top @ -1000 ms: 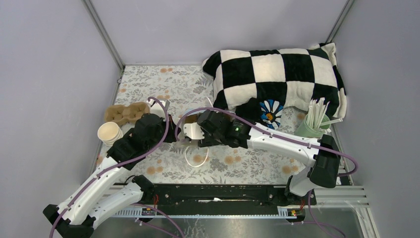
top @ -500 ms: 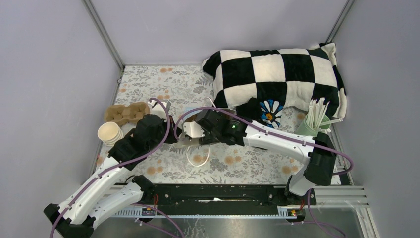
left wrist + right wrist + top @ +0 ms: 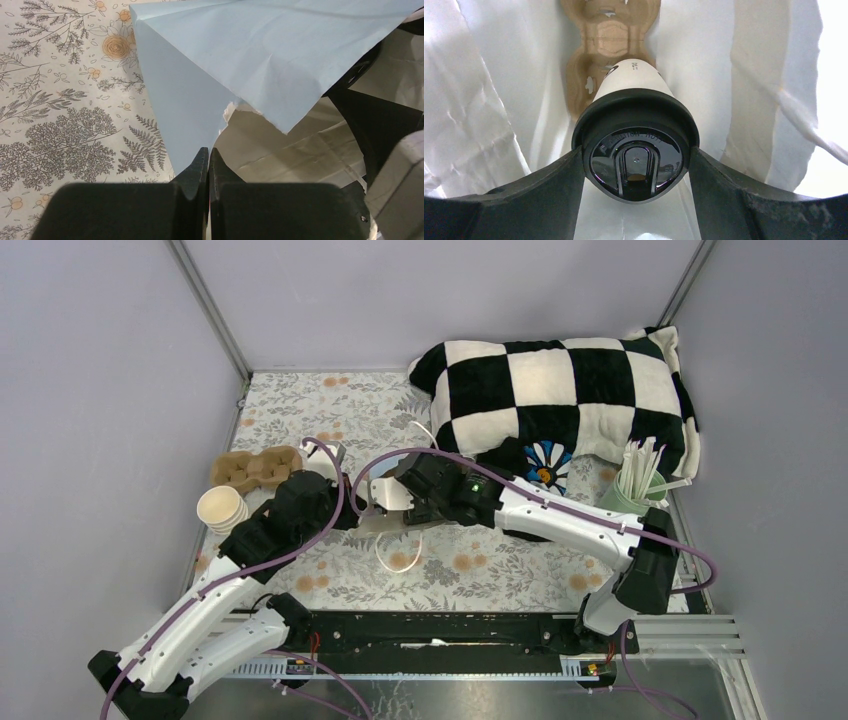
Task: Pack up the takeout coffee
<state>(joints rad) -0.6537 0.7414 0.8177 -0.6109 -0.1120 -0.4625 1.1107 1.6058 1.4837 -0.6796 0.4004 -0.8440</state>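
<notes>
The takeout coffee, a cream-white paper cup (image 3: pixel 634 82) with a black lid (image 3: pixel 636 145), lies between my right gripper's (image 3: pixel 636 156) fingers, which are shut on the lid. The cup is inside a white paper bag (image 3: pixel 499 75), its base over a brown cardboard cup carrier (image 3: pixel 606 35) deep in the bag. My left gripper (image 3: pixel 208 150) is shut on the bag's light blue edge (image 3: pixel 250 55). In the top view the bag (image 3: pixel 385 502) sits between the two grippers, the left gripper (image 3: pixel 345 510) at its left; the cup is hidden there.
A second brown carrier (image 3: pixel 255 468) and a stack of nested cream cups (image 3: pixel 222 508) stand at the left. A checkered pillow (image 3: pixel 560 400) fills the back right, with a mint-green cup of straws (image 3: pixel 628 495) beside it. A white bag handle loop (image 3: pixel 398 558) lies on the floral cloth.
My right gripper has moved slightly up and toward the back with the cup. The bag mouth has shifted slightly. The left arm has held still.
</notes>
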